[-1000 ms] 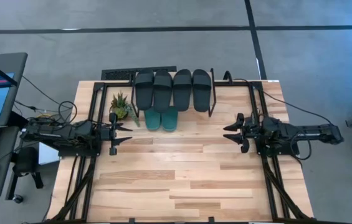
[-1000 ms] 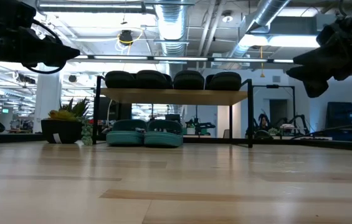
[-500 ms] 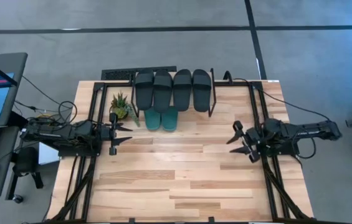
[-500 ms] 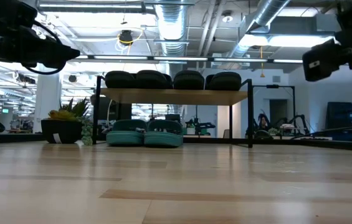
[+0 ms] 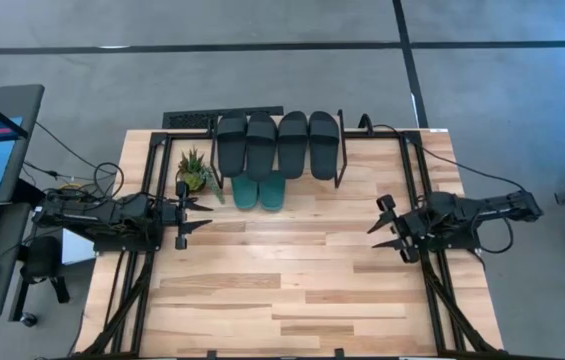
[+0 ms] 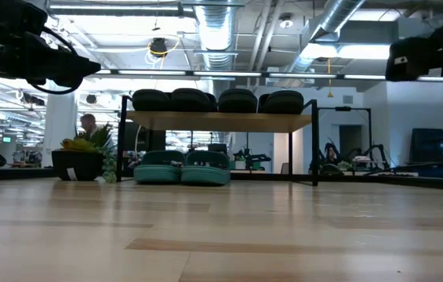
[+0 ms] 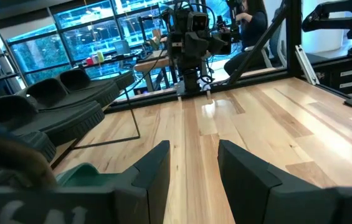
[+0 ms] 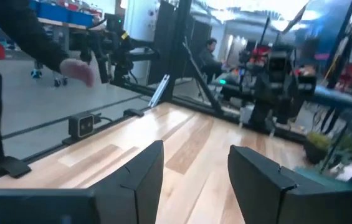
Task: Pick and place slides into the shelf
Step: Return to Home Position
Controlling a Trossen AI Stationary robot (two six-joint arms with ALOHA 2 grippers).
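Looking at the shelf (image 6: 219, 121) first, I am seeing it standing at the far edge of the table (image 5: 292, 290), about midway along that edge. Four black slides (image 5: 262, 145) are lying side by side across its top board, packed closely in one row. Two teal slides (image 5: 248, 192) are sitting on the tabletop beneath the board, touching each other. They are poking out on the near side in the high view and filling the left part of the space between the legs in the low view. A potted plant (image 5: 194, 172) is standing just beside the shelf on the left.

I am watching the left gripper (image 5: 210, 216) hovering over the left side of the table, pointing towards the middle and well apart from the shelf. Its fingers (image 7: 154, 177) are spread, and only bare wood is showing through the gap.

The right gripper (image 5: 374, 238) is hanging over the right side, angled a little and also well apart from the shelf. Its fingers (image 8: 141, 177) are parted and gripping nothing.

Beyond the table, a person's hand (image 8: 76, 71) is showing in the right wrist view.
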